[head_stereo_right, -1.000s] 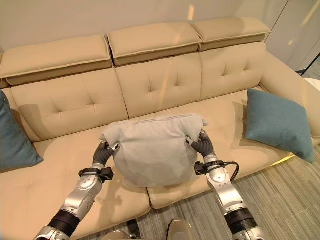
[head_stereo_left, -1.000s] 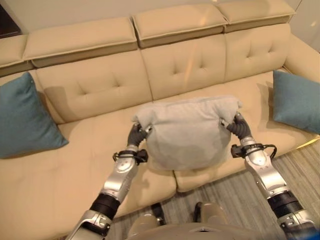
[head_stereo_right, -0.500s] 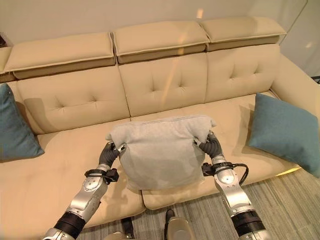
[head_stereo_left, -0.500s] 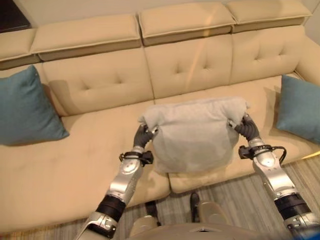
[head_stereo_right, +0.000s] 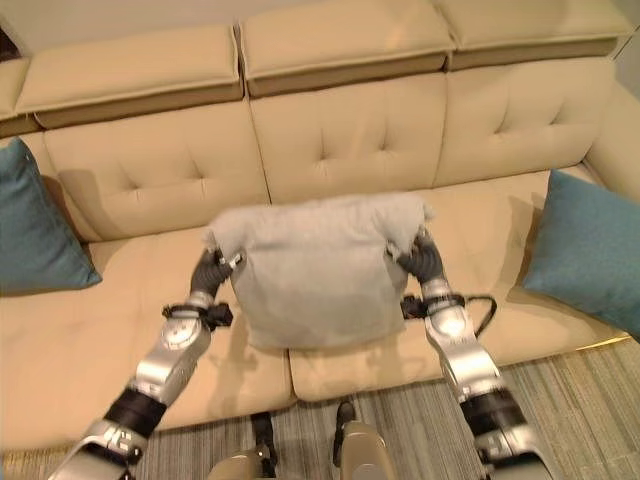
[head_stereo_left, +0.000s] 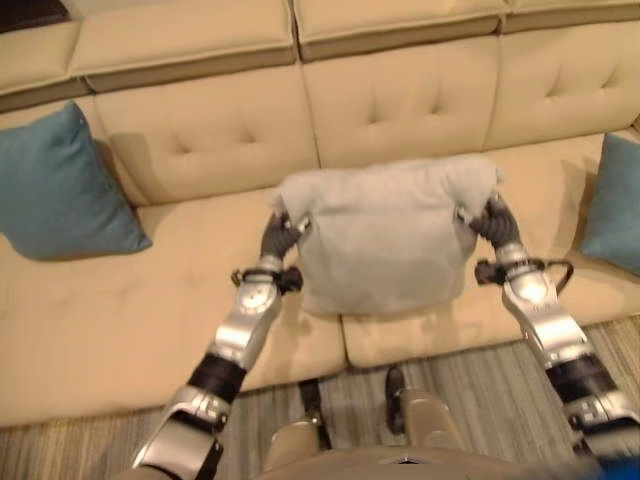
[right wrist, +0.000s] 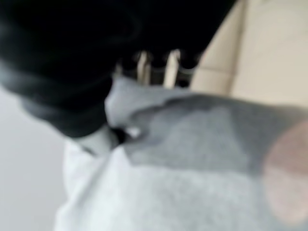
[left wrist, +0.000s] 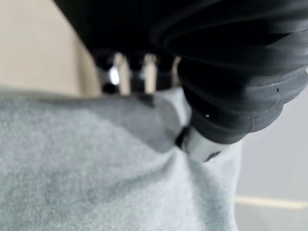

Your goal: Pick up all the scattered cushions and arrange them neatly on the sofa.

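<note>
Since a second ago my head camera has tipped down and closer, so the sofa's headrests slide out of the top edge, and I see the grey cushion [head_stereo_left: 388, 235] carried a little further in over the seat, still hanging between both arms.

On the far left a teal cushion [head_stereo_left: 62, 187] leans against the backrest of the beige sofa [head_stereo_left: 200, 130]. Next comes my left robot hand [head_stereo_left: 277, 236], clamped on the grey cushion's upper left corner; its wrist view shows the fingers [left wrist: 130, 72] behind the cloth with the thumb pinching from the front. The grey cushion hangs off the seat, over the middle of the sofa's front. My right robot hand [head_stereo_left: 494, 220] is clamped on the upper right corner in the same way. At the far right a second teal cushion [head_stereo_right: 585, 245] rests at the sofa's end.

I judge the grey cushion light and soft: it sags below the grip and the corners bunch up. Its cloth is plain, pale and slightly fuzzy. The corners are the sensible hold, though the fabric could slip if I loosen either pinch
</note>
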`<state>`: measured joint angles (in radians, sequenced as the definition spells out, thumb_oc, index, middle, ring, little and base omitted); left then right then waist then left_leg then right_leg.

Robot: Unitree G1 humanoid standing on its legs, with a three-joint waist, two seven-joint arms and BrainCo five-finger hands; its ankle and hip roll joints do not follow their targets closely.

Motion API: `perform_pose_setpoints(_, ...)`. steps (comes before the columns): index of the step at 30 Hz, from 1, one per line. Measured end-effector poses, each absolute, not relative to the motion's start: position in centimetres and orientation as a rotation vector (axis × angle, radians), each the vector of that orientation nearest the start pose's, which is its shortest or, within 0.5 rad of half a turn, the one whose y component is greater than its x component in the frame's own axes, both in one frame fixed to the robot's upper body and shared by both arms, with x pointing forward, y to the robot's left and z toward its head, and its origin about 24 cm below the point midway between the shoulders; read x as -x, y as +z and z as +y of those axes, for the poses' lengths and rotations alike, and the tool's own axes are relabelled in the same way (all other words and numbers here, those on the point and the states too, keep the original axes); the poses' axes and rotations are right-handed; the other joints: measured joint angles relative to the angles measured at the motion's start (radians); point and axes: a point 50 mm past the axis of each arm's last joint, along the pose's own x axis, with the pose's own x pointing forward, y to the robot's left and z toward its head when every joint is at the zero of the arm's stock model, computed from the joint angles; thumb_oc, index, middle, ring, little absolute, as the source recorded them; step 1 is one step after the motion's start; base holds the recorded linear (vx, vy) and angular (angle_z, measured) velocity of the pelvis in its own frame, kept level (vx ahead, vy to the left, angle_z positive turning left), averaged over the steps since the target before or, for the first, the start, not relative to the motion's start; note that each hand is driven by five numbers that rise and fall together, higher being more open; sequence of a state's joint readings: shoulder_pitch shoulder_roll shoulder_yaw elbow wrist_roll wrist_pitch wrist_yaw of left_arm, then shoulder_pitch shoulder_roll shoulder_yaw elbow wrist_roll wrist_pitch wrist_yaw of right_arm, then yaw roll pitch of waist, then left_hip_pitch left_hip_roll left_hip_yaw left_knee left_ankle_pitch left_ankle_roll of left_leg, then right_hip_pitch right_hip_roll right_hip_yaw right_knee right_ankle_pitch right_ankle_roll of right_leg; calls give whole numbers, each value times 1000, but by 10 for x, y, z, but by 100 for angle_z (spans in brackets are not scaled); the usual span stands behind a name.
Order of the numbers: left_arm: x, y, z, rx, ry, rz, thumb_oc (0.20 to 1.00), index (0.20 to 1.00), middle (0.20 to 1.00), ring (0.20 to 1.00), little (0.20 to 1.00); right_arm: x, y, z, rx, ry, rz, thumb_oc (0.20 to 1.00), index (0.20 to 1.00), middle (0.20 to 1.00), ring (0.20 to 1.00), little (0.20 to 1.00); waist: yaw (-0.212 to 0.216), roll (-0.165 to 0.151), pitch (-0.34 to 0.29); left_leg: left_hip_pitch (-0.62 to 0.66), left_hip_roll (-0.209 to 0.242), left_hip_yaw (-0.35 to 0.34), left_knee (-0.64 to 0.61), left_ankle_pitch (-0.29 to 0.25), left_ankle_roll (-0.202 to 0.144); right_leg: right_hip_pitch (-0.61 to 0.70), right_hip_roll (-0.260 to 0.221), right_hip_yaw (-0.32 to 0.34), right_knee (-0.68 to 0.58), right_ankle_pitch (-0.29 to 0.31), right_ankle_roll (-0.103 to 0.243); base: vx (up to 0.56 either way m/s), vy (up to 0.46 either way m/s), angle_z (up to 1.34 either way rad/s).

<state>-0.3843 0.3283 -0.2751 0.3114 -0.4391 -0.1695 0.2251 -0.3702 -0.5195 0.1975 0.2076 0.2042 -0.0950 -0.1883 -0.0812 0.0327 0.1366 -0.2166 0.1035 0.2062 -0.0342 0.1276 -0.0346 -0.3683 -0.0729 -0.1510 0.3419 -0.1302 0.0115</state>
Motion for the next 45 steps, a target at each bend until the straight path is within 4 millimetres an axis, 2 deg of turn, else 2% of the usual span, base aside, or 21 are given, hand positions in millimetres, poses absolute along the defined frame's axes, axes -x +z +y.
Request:
perform_pose_setpoints(1,-331,99,157,14,-15,-184,200,200,200,200,200,-332,133,-202,374,-21,-263,200,200,200,200,200,11,3,2,-21,-1,-3,10,1,0,-22,0,0,16,-4,3,-51,-3,4)
perform_pose_setpoints(2,-337,111,156,-3,-21,-216,200,200,200,200,200,-338,144,-205,396,-29,-287,200,200,200,200,200,14,7,5,-36,-1,-3,8,4,-3,-41,-3,0,21,-7,7,-54,-14,8)
perform_pose_setpoints(3,-344,130,155,-13,-20,-289,200,200,200,200,200,-345,164,-206,398,-51,-342,200,200,200,200,200,25,17,16,-57,-2,-9,3,17,-6,-60,-6,-5,24,-3,4,-48,-27,9)
perform_pose_setpoints(7,-354,162,151,-27,-19,-388,200,200,200,200,200,-356,191,-206,392,-96,-409,200,200,200,200,200,35,20,19,-100,-3,-26,5,29,-9,-107,-10,-19,50,-4,-2,-38,-30,12)
perform_pose_setpoints(10,-367,191,150,-72,9,-458,200,200,200,200,200,-370,227,-203,442,-129,-480,200,200,200,200,200,42,26,61,-123,-3,-39,4,40,-11,-129,-13,-29,60,-5,-3,-21,-41,10)
perform_pose_setpoints(17,-378,225,148,-147,19,-533,200,200,200,200,200,-378,266,-206,458,-175,-551,200,200,200,200,200,48,38,106,-177,-4,-78,1,55,-11,-161,-16,-61,60,-4,-4,-31,-43,16)
perform_pose_setpoints(20,-382,252,152,-183,43,-596,200,200,200,200,200,-382,285,-203,474,-189,-585,200,200,200,200,200,59,39,107,-234,-4,-83,0,68,-15,-222,-16,-64,71,-4,-4,-13,-42,8)
perform_pose_setpoints(21,-384,261,152,-187,53,-612,200,200,200,200,200,-382,288,-203,484,-189,-597,200,200,200,200,200,66,39,107,-255,-4,-89,0,73,-14,-243,-21,-67,80,-4,-5,6,-15,12)
perform_pose_setpoints(25,-387,268,167,-239,94,-618,200,200,200,200,200,-386,287,-195,510,-154,-588,200,200,200,200,200,69,39,107,-284,-4,-98,0,75,-12,-269,-20,-67,86,-5,-4,15,-2,8)
perform_pose_setpoints(35,-392,259,172,-263,115,-573,200,200,200,200,200,-390,279,-186,488,-137,-573,200,200,200,200,200,59,19,122,-345,-20,-94,3,79,-8,-345,-29,-46,106,-5,-4,-23,-7,0)
perform_pose_setpoints(38,-392,270,173,-261,124,-603,200,200,200,200,200,-390,290,-183,477,-145,-606,200,200,200,200,200,59,18,122,-389,-25,-90,2,89,-6,-397,-33,-38,121,-4,-4,-41,-23,0)
perform_pose_setpoints(45,-391,286,178,-274,142,-644,200,200,200,200,200,-390,302,-179,467,-149,-639,200,200,200,200,200,44,9,122,-420,-24,-85,6,91,-5,-432,-32,-28,129,-4,-3,-12,-12,-2)
